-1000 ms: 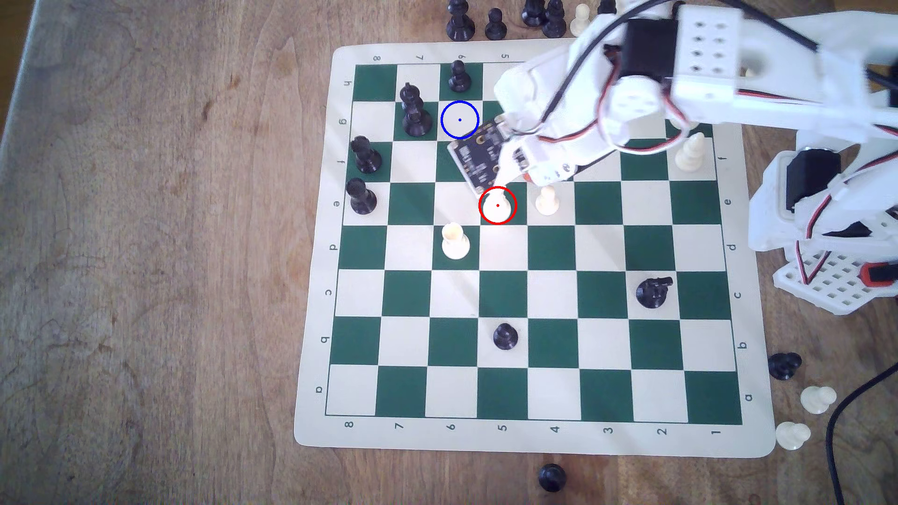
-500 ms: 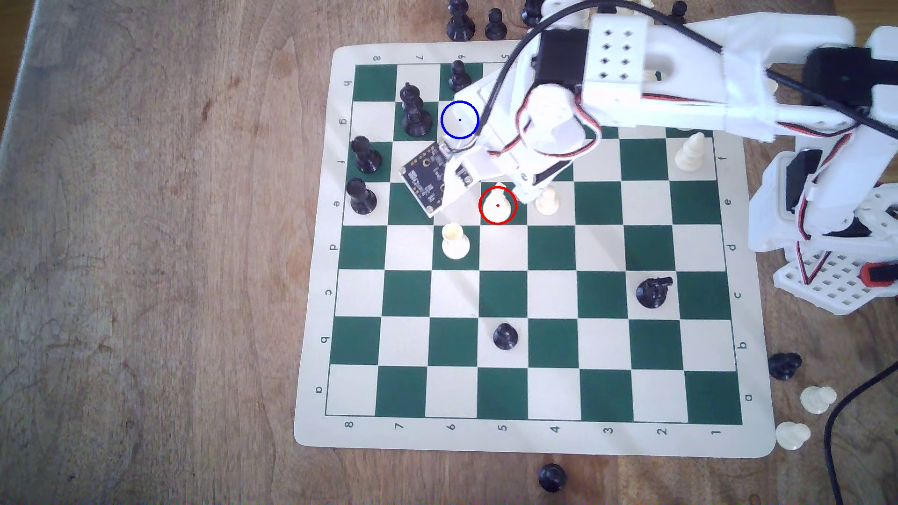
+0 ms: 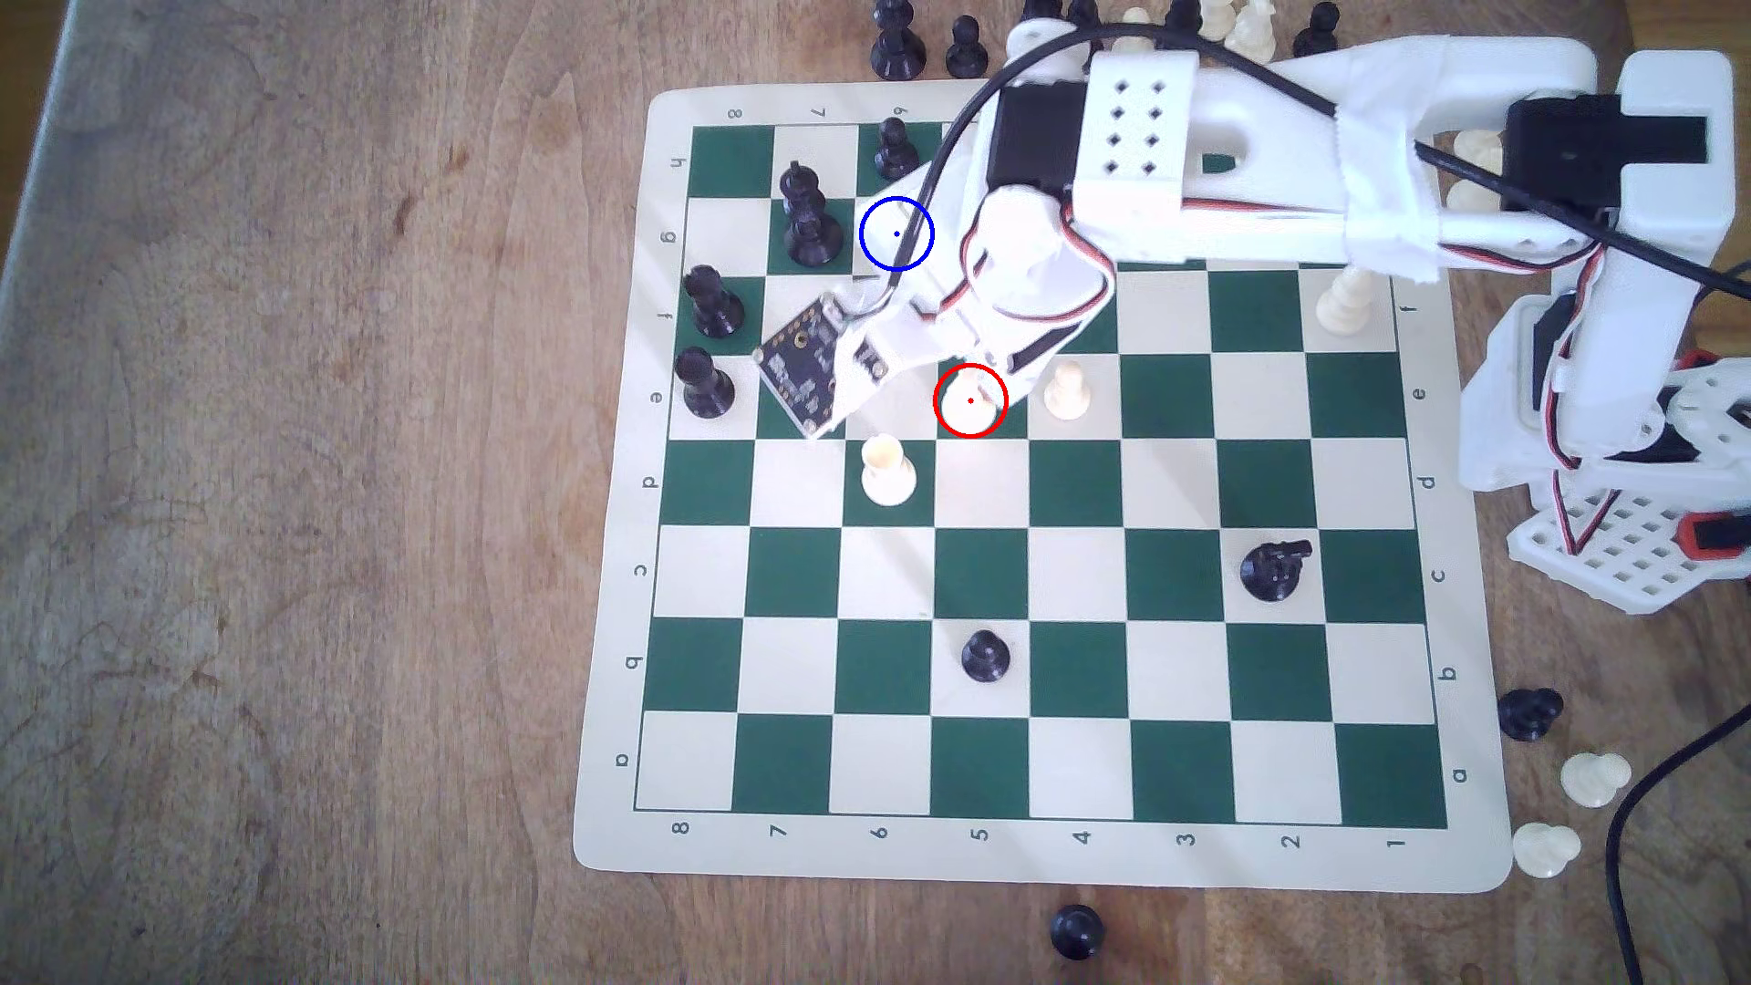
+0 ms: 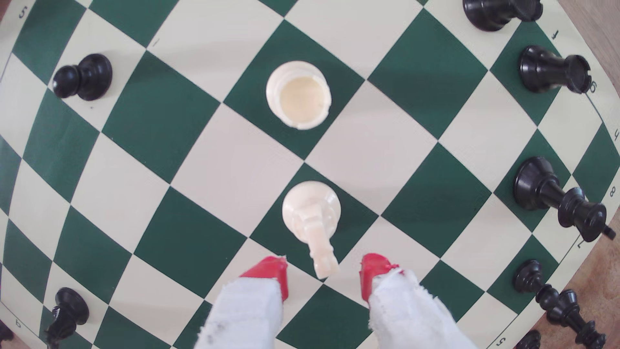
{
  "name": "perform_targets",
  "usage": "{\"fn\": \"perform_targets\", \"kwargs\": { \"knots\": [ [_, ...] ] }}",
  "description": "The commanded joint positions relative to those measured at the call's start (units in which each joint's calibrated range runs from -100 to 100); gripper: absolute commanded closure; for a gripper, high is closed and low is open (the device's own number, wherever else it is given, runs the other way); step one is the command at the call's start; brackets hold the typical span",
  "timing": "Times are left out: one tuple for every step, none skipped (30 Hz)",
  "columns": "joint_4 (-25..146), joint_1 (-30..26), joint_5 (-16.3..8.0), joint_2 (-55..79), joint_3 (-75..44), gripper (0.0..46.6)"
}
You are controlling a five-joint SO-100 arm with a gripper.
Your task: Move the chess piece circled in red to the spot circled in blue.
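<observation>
The chess piece [image 3: 970,405] is cream-white and stands upright on a green square inside the red ring, near the board's middle. In the wrist view its notched head leans up between my two red-tipped fingers [image 4: 268,270], which stand apart on either side without touching it; its round base [image 4: 310,208] sits just beyond them. My gripper [image 3: 962,365] [image 4: 322,273] is open and hovers right over the piece. The spot [image 3: 881,220] is a cream square ringed in blue, two rows up and one column toward the exterior view's left; a black cable of the arm crosses it.
A white cup-topped piece [image 3: 887,470] [image 4: 298,94] stands diagonally beside the red ring, and a white pawn [image 3: 1067,390] stands one square toward the exterior view's right. Black pieces [image 3: 808,216] [image 3: 894,149] flank the spot. More black pieces [image 3: 713,301] line the board's left edge.
The arm has swung toward the exterior view's left and settled over the ringed piece, with the wrist camera board shifting left. No piece has moved.
</observation>
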Motion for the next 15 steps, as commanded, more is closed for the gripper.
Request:
{"fn": "perform_targets", "kwargs": {
  "knots": [
    [-0.08, -0.75, -0.34, 0.56, -6.47, 35.1],
    [-0.08, -1.06, -0.39, 1.24, -6.56, 35.3],
    [-0.08, -1.06, -0.44, 1.58, -6.56, 35.4],
    [-0.08, -1.14, -0.49, 1.91, -6.56, 35.4],
    [-0.08, -1.14, -0.59, 2.25, -6.56, 35.2],
    [-0.24, -1.14, -0.68, 2.93, -6.56, 35.1],
    [-0.32, -1.14, -0.73, 3.19, -6.47, 35.1],
    [-0.32, -1.14, -0.73, 3.44, -6.38, 35.2],
    [-0.32, -1.14, -0.73, 3.61, -6.29, 35.2],
    [-0.40, -1.14, -0.78, 3.78, -6.29, 35.3],
    [-0.57, -1.06, -0.78, 4.04, -6.29, 35.5],
    [-0.65, -0.98, -0.83, 4.29, -6.47, 35.7],
    [-0.73, -0.90, -0.83, 4.46, -6.56, 35.8],
    [-0.98, -0.82, -0.83, 4.63, -6.65, 36.1],
    [-0.98, -0.82, -0.88, 4.97, -6.74, 36.8]
  ]
}}
